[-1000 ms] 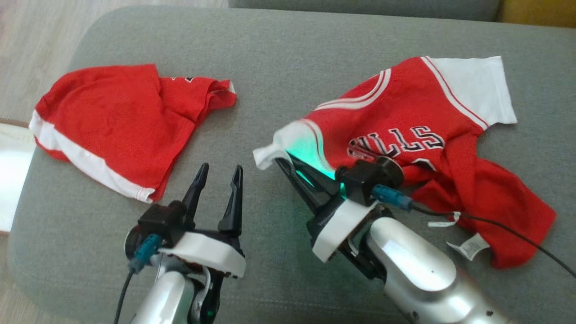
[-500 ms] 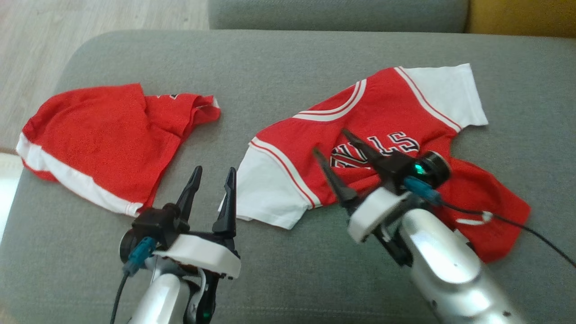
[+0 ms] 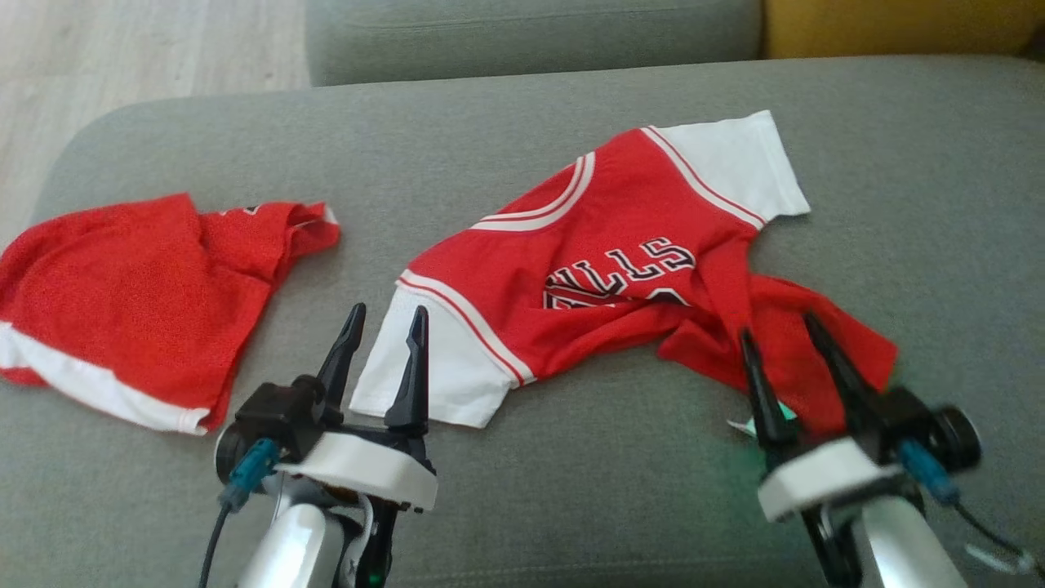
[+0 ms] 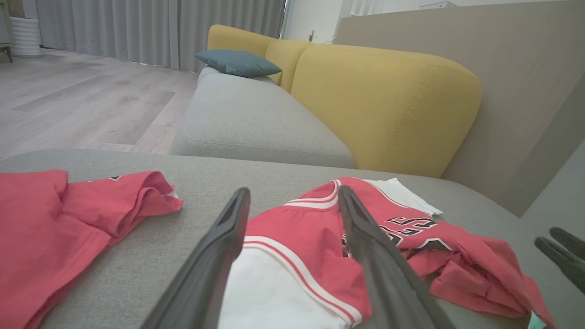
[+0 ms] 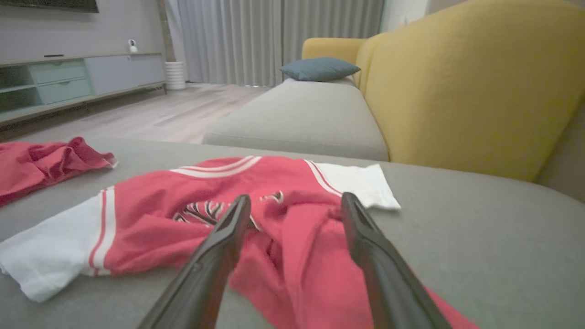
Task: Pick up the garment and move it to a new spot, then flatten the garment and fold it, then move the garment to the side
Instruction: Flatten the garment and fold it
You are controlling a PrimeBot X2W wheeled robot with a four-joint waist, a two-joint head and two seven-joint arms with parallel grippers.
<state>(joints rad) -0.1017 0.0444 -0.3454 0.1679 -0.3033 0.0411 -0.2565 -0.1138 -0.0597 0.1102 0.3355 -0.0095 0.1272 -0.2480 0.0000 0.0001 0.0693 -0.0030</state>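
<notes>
Operator: Progress on the garment?

Observer: Early, I'd judge. At the left end of the grey fabric seat cushion [image 3: 522,506] lies a pair of red mesh shorts with a white hem band [image 3: 122,318], bunched and untouched. Toward the cushion's middle the left gripper [image 3: 389,310] hovers with its fingers spread and nothing between them, tips just beside a white sleeve [image 3: 424,384]. The red-and-white short-sleeved jersey [image 3: 620,212] lies across the middle and right of the cushion — chest and both sleeves fairly flat, but the lower body twisted into a rumpled heap. Over that heap, toward the cushion's right, the right gripper [image 3: 776,327] has its fingers parted and empty.

Operator: What's left?

Observer: If the jersey is the garment meant, it may already be in its new spot. Flattening looks half done; folding and moving aside are not begun.

Operator: Any writing?

Observer: Black-and-white block lettering [image 3: 629,265] on the chest, right way up from the head camera: "LLS" reads, the rest is tucked in a fold. A small dark mark [image 3: 249,210] on the shorts and a pale tag [image 3: 739,425] by the jersey's hem — both too small to read.
</notes>
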